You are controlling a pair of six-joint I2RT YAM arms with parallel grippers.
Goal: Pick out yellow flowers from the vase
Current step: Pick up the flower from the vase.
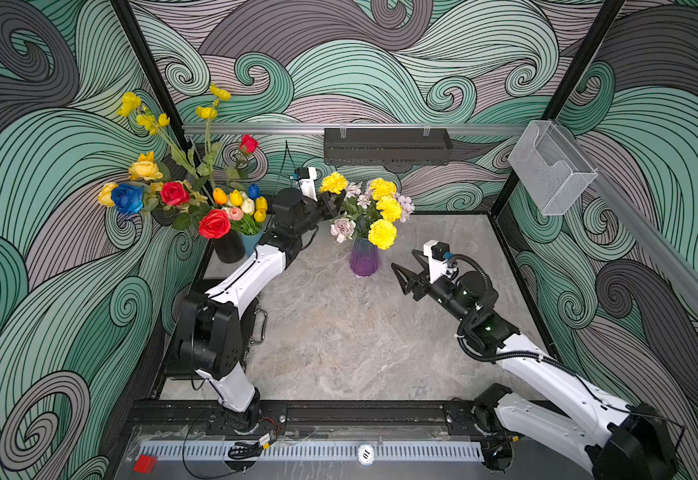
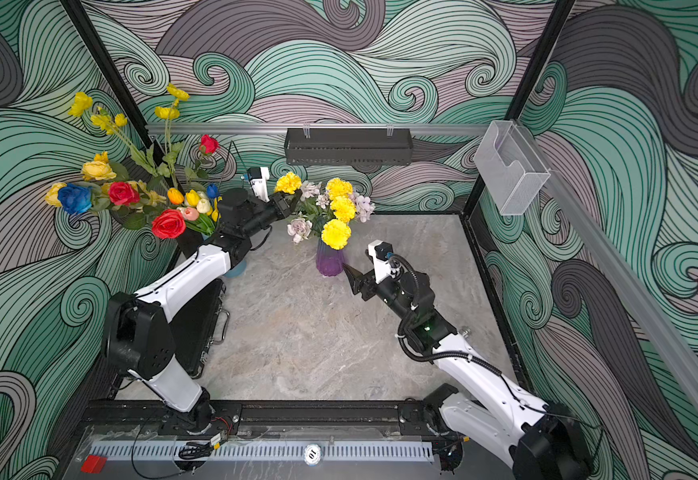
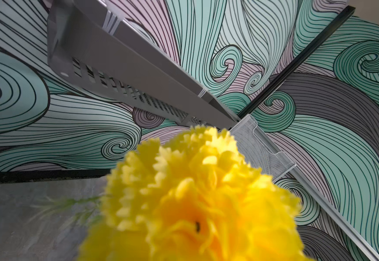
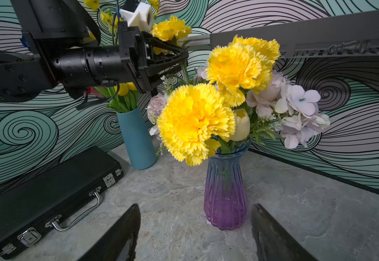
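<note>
Since the left gripper (image 4: 184, 54) has its fingers (image 4: 166, 50) drawn to a point on a green stem (image 4: 185, 67), as the right wrist view shows them, the coming pull turns on how that stem lies. It runs from the fingertips down toward the mouth of the purple vase (image 4: 225, 196) and leans out to the left arm's side, so its long axis is steep but tilted. Just beyond the fingertips, at the stem's upper end, sits the yellow pom-pom (image 1: 333, 183), facing up and away from the vase. The left wrist view shows it blurred in the foreground and shows no fingers. A draw along the stem's own line, up and outward, looks least likely to snag its neighbours. Below and past the fingers, 3 more yellow pom-poms (image 1: 382, 234) and a pale yellow tulip (image 4: 241, 124) stand in the vase among lilac blooms (image 4: 301, 106). Farther off, the right gripper (image 4: 195, 206) hangs well above the table, to the right of the vase, fingers spread wide and holding nothing, well apart from the pinched stem, so the left arm is plainly nearer. Farthest, behind the left arm, a blue vase (image 4: 136, 140) holds other flowers
</note>
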